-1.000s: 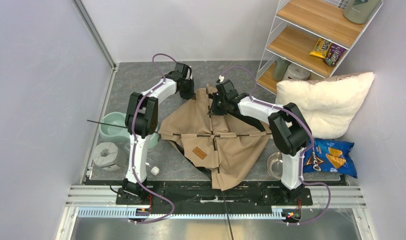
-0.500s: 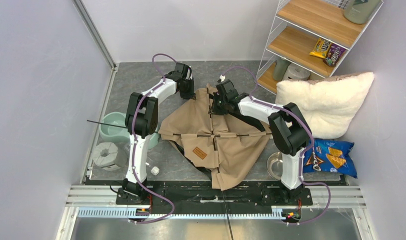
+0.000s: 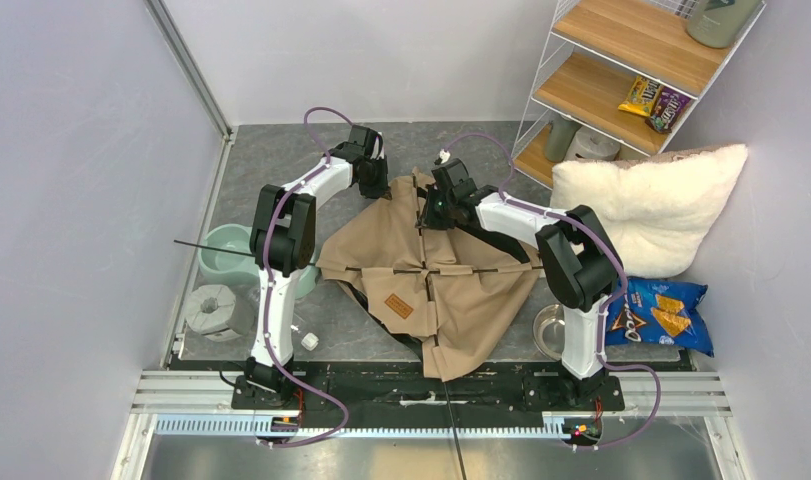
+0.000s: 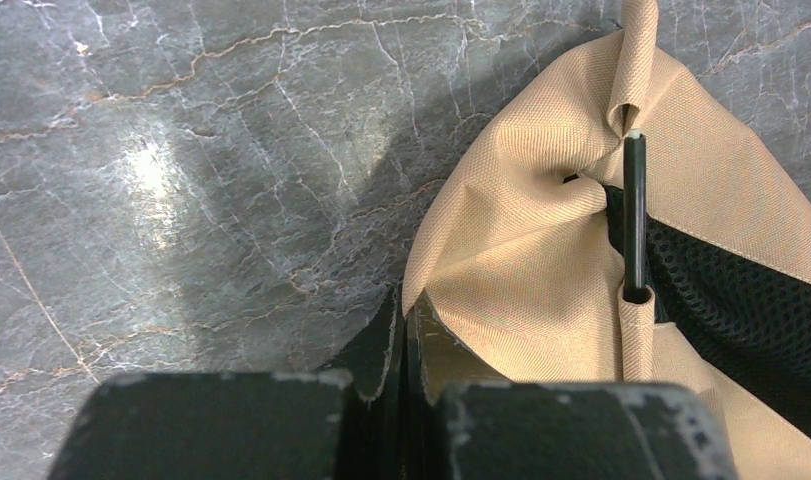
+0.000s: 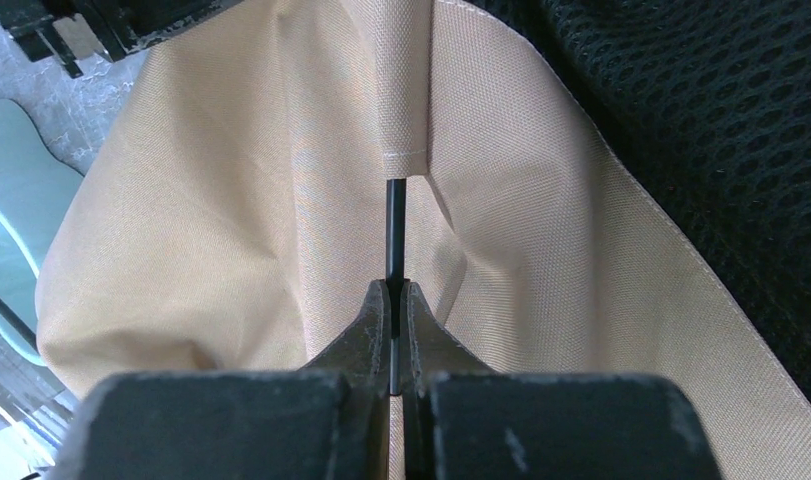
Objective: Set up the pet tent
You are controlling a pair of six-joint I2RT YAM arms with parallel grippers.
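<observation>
Top external view, item 1: pet tent (image 3: pixel 431 280), lying collapsed and flat in the middle of the grey marbled table (image 3: pixel 281 150), between the two arms. Tan fabric uppermost, black base showing at the near edge, thin black poles crossing at its centre, brown label patch (image 3: pixel 398 306) near the left-front side.

Item 2: left gripper (image 3: pixel 373 185), at the tent's far-left corner. Left wrist view: jaws closed flat together (image 4: pixel 403 330), the tan fabric's edge running right into the tips and apparently pinched there. A pole end (image 4: pixel 634 215) stands out of a fabric sleeve just to the right, clear of the fingers, with black mesh beside it.

Item 3: right gripper (image 3: pixel 428 215), over the tent's far side, near the left gripper. Right wrist view: jaws closed (image 5: pixel 394 320) on the thin black pole (image 5: pixel 394 225), just beneath the hem of the sleeve it enters. Black mesh (image 5: pixel 681 100) lies to the right.

Surroundings: fluffy white pillow (image 3: pixel 651 205) to the right, close to the tent's right corner; blue chip bag (image 3: pixel 666 315) below it; metal bowl (image 3: pixel 549 325) just beside the tent's right-front edge; pale green bowl (image 3: pixel 226 255), grey roll (image 3: pixel 213 308) and small white cube (image 3: pixel 309 341) on the left; wire shelf unit (image 3: pixel 631 70) at the far right, holding snack packets (image 3: pixel 653 102).
</observation>
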